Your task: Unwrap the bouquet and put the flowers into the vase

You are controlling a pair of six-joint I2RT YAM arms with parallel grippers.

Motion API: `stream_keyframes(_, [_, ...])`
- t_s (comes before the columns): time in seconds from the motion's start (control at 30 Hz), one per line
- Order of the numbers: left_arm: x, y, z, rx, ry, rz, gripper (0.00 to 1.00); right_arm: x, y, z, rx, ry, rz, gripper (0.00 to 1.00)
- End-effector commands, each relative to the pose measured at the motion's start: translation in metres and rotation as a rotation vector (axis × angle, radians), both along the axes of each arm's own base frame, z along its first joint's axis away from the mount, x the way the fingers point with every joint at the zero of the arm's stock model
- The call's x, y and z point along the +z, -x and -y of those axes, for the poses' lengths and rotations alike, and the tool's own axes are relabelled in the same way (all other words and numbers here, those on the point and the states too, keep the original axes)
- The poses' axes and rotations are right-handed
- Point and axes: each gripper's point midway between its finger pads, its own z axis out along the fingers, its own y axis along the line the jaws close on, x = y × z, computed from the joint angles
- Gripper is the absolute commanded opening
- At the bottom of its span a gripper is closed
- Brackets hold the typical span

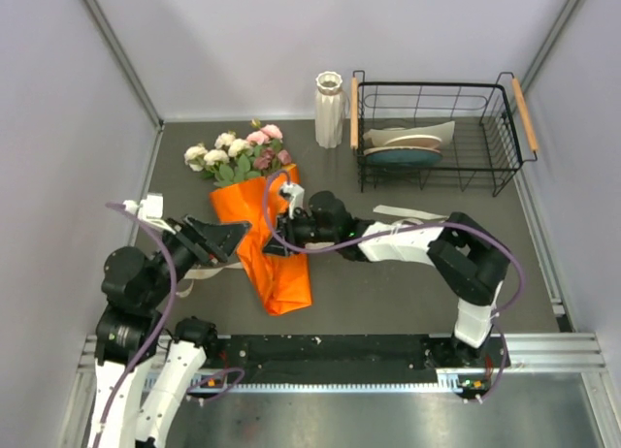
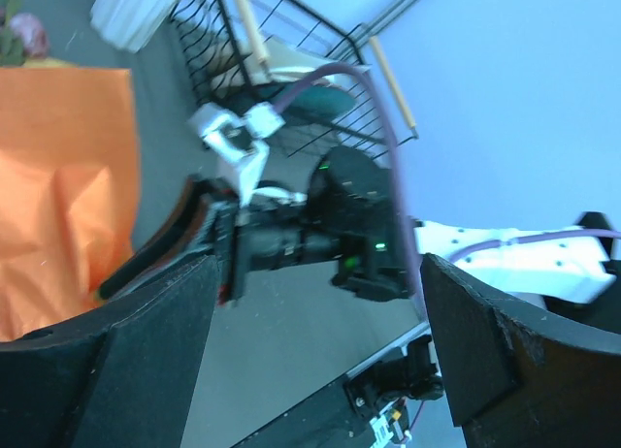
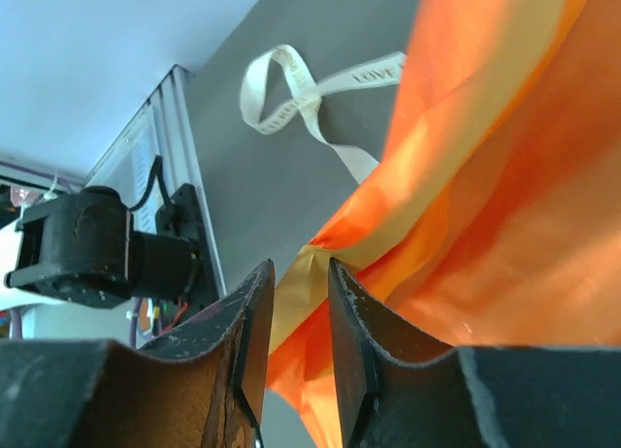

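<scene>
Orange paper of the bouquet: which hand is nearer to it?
Right. The right hand is pinching a fold of the orange paper, reaching in from its right side; the left hand hangs open just off its left edge, not holding it.

Black wire basket sits at the far right of the dark grey bench, close to the back wall. It has a light wooden handle on each end: left one, right one. Inside, dishes are stacked toward the basket's left half, with a cream plate on top of a dark teal plate. Pale lavender wall panels close in the back and both sides. Aluminium frame rail and black strip run along the near edge, with bare metal sheet in front.
</scene>
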Motion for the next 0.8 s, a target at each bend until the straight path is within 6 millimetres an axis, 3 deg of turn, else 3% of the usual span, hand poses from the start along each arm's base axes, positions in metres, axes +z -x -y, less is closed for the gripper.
stream_keyframes(0.0, [0.048,0.026,0.000,-0.037,-0.001,0.149,0.90,0.029,0.024,-0.053,0.107,-0.032,0.107,0.30])
stream_keyframes(0.03, [0.051,0.027,0.000,-0.042,-0.004,0.155,0.90,0.028,0.028,-0.062,0.117,-0.023,0.111,0.31])
stream_keyframes(0.07, [0.059,0.032,-0.001,-0.043,-0.006,0.176,0.90,0.041,0.027,-0.078,0.129,-0.050,0.133,0.32])
stream_keyframes(0.13, [0.065,0.037,-0.001,-0.048,-0.012,0.198,0.90,0.022,0.038,-0.098,0.163,-0.018,0.103,0.37])
stream_keyframes(0.17, [0.069,0.040,-0.002,-0.048,-0.013,0.212,0.89,0.037,0.037,-0.112,0.168,-0.042,0.125,0.41])
stream_keyframes(0.2, [0.071,0.042,-0.003,-0.042,-0.020,0.224,0.89,0.016,0.037,-0.121,0.172,0.000,0.126,0.44])
stream_keyframes(0.23, [0.068,0.043,-0.005,-0.036,-0.027,0.210,0.89,0.026,0.039,-0.132,0.181,0.017,0.130,0.53])
stream_keyframes(0.3, [0.066,0.041,-0.010,-0.004,-0.047,0.198,0.89,0.014,0.043,-0.141,0.229,0.054,0.106,0.59])
stream_keyframes(0.37, [0.051,0.037,-0.018,0.050,-0.071,0.115,0.87,0.022,0.043,-0.139,0.230,0.071,0.101,0.64])
stream_keyframes(0.4, [0.041,0.029,-0.029,0.121,-0.090,0.063,0.87,0.026,0.044,-0.136,0.231,0.069,0.110,0.73])
stream_keyframes(0.47, [0.022,0.024,-0.041,0.182,-0.162,-0.003,0.85,0.041,0.048,-0.123,0.229,0.062,0.123,0.81])
stream_keyframes(0.57, [0.002,0.015,-0.085,0.418,-0.261,-0.118,0.84,0.060,0.063,-0.106,0.280,0.039,0.146,0.85])
stream_keyframes(0.6, [0.006,0.014,-0.112,0.569,-0.279,-0.134,0.84,0.065,0.066,-0.101,0.285,0.033,0.154,0.86])
stream_keyframes(0.63, [0.007,0.017,-0.120,0.609,-0.284,-0.139,0.84,0.068,0.071,-0.090,0.288,0.033,0.158,0.86])
stream_keyframes(0.77, [0.033,0.023,-0.128,0.647,-0.278,-0.009,0.83,0.073,0.078,-0.070,0.297,0.012,0.205,0.88])
